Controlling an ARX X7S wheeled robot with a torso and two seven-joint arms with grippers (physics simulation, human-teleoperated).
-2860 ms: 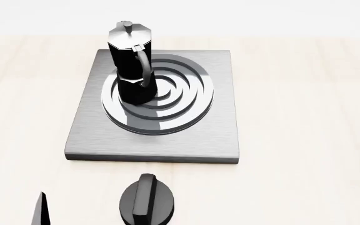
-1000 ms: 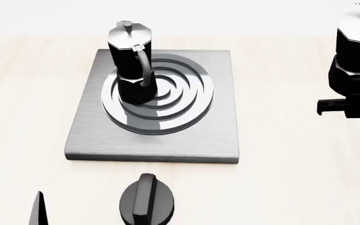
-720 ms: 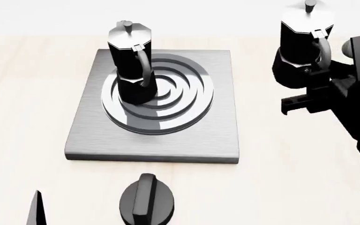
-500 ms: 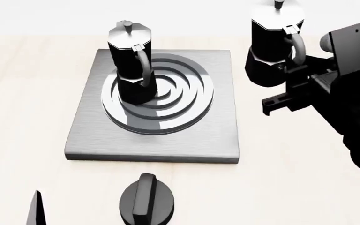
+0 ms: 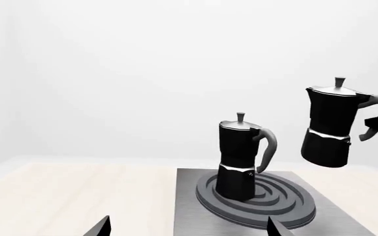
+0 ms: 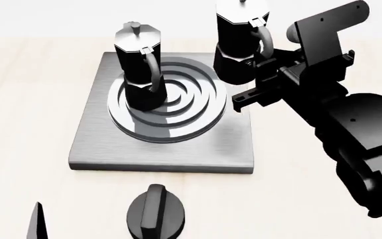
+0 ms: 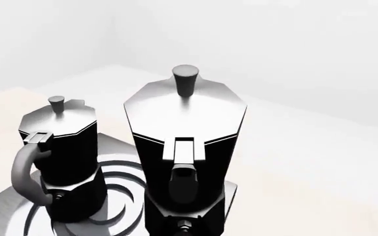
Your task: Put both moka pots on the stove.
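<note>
Two moka pots are in play: the seated moka pot (image 6: 140,69) stands on the burner rings of the stove (image 6: 98,144), toward their left and far side, while the carried moka pot (image 6: 242,42) is held clear of the plate above its far right corner. It is gripped at the handle by the right end effector (image 6: 265,64), whose fingers are clamped on it; the pot hangs upright. Only two dark tips of the left end effector (image 5: 182,227) are seen at the frame edge, set apart and holding nothing.

A collision is judged the main risk: little room is left between the two pots, so a drift toward the burner centre could tip the seated one. A release near the plate's rim could leave the carried pot half off the stove.

From the left wrist view the gap under the carried pot is shown plainly, which the head view cannot give. The black knob (image 6: 155,214) on the worktop (image 6: 18,99) is seen only from the head view
</note>
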